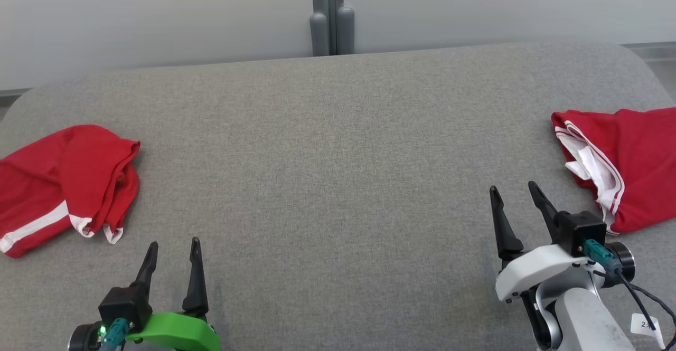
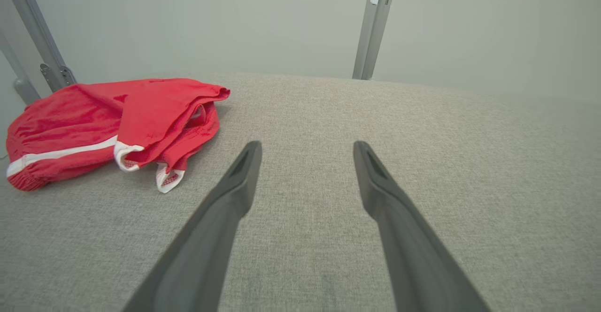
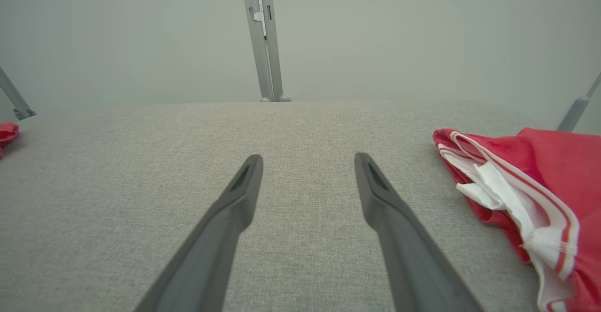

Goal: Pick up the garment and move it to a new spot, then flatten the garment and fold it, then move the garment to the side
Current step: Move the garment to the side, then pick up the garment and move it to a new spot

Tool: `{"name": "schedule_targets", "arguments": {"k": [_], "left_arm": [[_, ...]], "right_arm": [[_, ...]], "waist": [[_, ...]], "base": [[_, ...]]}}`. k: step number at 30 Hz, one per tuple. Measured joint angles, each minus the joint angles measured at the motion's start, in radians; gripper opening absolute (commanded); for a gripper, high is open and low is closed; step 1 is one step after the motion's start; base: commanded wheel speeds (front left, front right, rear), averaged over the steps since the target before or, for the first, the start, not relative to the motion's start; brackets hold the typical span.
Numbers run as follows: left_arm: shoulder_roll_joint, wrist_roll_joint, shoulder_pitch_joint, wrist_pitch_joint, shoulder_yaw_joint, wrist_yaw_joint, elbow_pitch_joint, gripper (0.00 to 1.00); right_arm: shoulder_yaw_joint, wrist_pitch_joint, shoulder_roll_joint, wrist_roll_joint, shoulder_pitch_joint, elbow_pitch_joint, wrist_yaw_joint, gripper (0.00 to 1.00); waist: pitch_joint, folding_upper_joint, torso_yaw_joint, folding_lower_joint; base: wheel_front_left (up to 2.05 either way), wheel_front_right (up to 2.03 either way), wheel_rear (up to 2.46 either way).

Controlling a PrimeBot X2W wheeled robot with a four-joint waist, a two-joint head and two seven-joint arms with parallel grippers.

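Two red garments with white trim lie on the grey table (image 1: 338, 145). One garment (image 1: 63, 182) (image 2: 108, 124) is bunched at the left edge, up and left of my left gripper (image 1: 174, 245) (image 2: 307, 150), which is open and holds nothing. The other garment (image 1: 628, 161) (image 3: 540, 190) lies at the right edge with its white-striped hem turned toward the middle. It sits just right of my right gripper (image 1: 515, 188) (image 3: 307, 162), also open and holding nothing. A corner of the left garment (image 3: 7, 133) shows in the right wrist view.
A grey post (image 1: 330, 13) stands behind the table's far edge in front of a pale wall. Slanted metal struts (image 2: 37, 35) rise behind the left garment. Bare grey cloth stretches across the middle of the table between the garments.
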Motion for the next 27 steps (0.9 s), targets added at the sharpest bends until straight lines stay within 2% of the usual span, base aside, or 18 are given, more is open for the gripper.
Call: {"name": "schedule_targets", "arguments": {"k": [8,17,27], "left_arm": [[0.0,-0.009,0.031,0.0,-0.01,0.009,0.003,1.0],[0.0,-0.018,0.036,0.0,-0.02,0.026,-0.001,1.0],[0.0,-0.017,0.029,0.0,0.01,0.058,0.009,1.0]], "right_arm": [[0.002,0.0,0.011,0.005,0.044,-0.023,0.0,1.0],[0.009,0.0,0.015,0.009,0.059,-0.027,0.0,1.0],[0.046,0.0,0.017,0.029,0.063,-0.043,0.0,1.0]], "waist": [[-0.044,0.0,0.002,0.0],[-0.044,0.0,0.022,0.0],[-0.023,0.0,0.142,0.0]], "base": [[0.0,0.0,0.0],[0.0,0.0,0.0],[0.0,0.0,0.0]]}}
